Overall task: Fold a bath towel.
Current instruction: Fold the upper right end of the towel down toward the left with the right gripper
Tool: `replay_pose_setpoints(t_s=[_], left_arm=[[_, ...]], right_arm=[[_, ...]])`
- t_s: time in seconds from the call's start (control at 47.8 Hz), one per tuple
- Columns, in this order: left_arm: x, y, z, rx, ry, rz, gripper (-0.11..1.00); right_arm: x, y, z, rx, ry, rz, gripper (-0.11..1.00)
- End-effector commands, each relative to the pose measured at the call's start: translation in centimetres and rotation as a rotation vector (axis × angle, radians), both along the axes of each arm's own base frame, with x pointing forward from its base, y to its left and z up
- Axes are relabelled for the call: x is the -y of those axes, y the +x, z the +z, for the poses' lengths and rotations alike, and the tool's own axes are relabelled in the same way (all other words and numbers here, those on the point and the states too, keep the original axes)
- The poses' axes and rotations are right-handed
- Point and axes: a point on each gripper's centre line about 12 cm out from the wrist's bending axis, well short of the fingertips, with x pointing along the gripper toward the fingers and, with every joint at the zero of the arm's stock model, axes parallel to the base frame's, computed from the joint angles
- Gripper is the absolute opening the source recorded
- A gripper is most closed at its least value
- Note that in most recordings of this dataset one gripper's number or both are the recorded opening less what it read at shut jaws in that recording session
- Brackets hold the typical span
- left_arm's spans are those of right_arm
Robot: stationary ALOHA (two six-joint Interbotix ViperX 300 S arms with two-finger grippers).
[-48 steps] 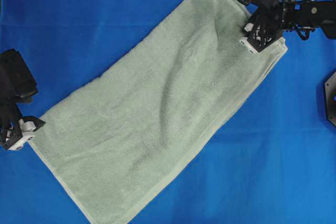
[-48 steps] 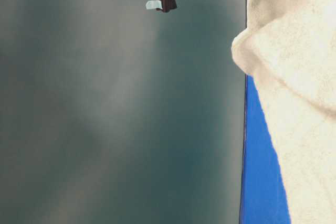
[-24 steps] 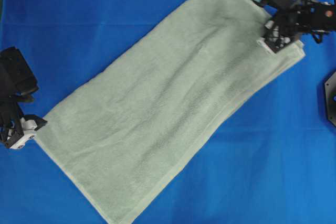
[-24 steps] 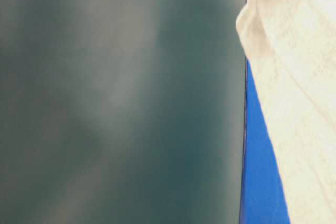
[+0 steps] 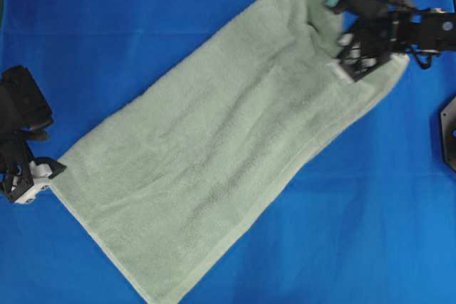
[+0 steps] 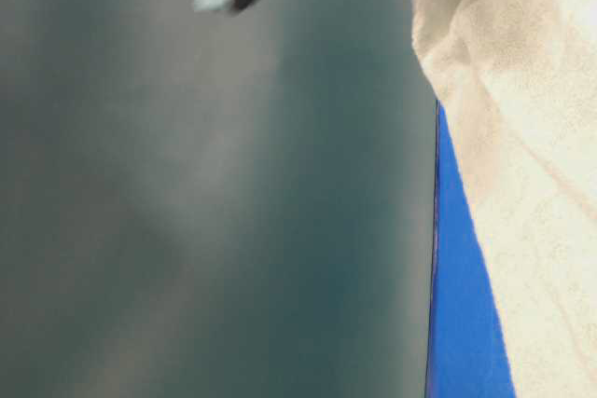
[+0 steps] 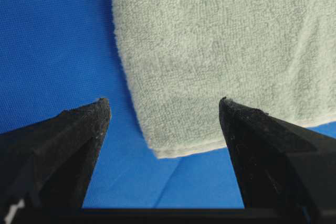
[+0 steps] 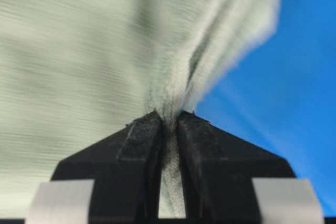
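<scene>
Towel: the bath towel (image 5: 214, 154) lies flat on the blue worktop (image 5: 142, 26), running diagonally from 7 to 1 o'clock.
Right gripper (image 8: 169, 124): jaws clenched on a pinch of the 1 o'clock end, likely to carry it over.
Left gripper (image 7: 163, 109): jaws spread wide, straddling the 8 o'clock corner, ungrasped.

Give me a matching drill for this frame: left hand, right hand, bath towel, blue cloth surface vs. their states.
Things:
1. left hand
2. right hand
3. bath towel
4. blue cloth surface

States:
A. pinching a bunched fold of terry
B. lies under everything, bare around the edges
C. open, one towel corner between its fingers, not gripped
D. spread diagonally, one end gathered

Pairs: 1-C, 2-A, 3-D, 4-B
</scene>
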Motion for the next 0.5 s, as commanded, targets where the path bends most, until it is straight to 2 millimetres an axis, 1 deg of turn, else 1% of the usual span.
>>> replay_pose_setpoints(t_s=[0.0, 0.063, 0.105, 0.147, 0.167, 0.272, 0.293, 0.377, 0.481], left_arm=[[0.2, 0.5, 0.7, 0.026, -0.009, -0.003, 0.80], [0.3, 0.7, 0.7, 0.030, -0.009, -0.007, 0.80], [0.3, 0.7, 0.7, 0.032, -0.009, -0.010, 0.80], [0.3, 0.8, 0.6, 0.031, -0.008, -0.012, 0.80], [0.3, 0.8, 0.6, 0.033, -0.007, -0.013, 0.80], [0.5, 1.1, 0.7, 0.036, -0.009, -0.018, 0.80], [0.5, 1.1, 0.6, 0.035, -0.008, -0.018, 0.80], [0.5, 1.1, 0.6, 0.033, -0.007, -0.020, 0.80], [0.5, 1.2, 0.5, 0.031, -0.006, -0.021, 0.80]], right_arm=[[-2.4, 3.4, 2.7, 0.063, 0.002, 0.070, 0.12], [-4.1, 5.5, 3.5, 0.071, 0.006, 0.113, 0.12], [-5.1, 6.8, 3.6, 0.070, 0.012, 0.132, 0.12], [-6.2, 8.2, 3.6, 0.064, 0.018, 0.151, 0.12], [-7.0, 9.2, 3.6, 0.061, 0.021, 0.166, 0.12], [-9.7, 12.3, 3.1, 0.052, 0.026, 0.222, 0.12], [-10.5, 13.2, 2.9, 0.050, 0.026, 0.241, 0.12], [-12.5, 15.1, 2.3, 0.047, 0.028, 0.286, 0.12], [-15.0, 16.5, 1.3, 0.038, 0.036, 0.334, 0.12]])
